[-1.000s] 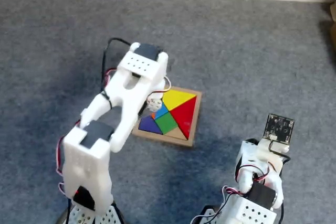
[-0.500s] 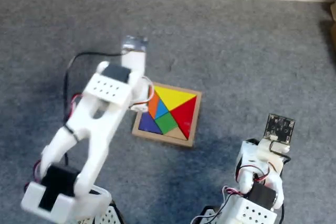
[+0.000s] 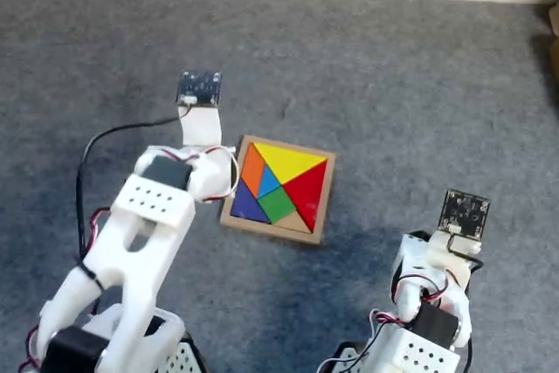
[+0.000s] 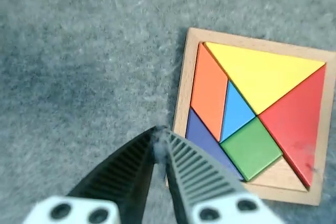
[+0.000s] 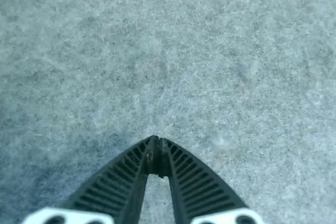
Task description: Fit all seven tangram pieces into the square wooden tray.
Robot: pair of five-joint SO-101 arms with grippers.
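Beside the wooden tray (image 4: pixel 181 93), no longer above it, left fingers (image 4: pixel 191 169) together; right fingers (image 5: pixel 191 177) likewise.

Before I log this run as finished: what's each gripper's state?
Left gripper: closed, empty, beside the tray.
Right gripper: closed, empty, over the carpet.

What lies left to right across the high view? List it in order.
White left arm → square wooden tray holding the coloured tangram pieces → white right arm.
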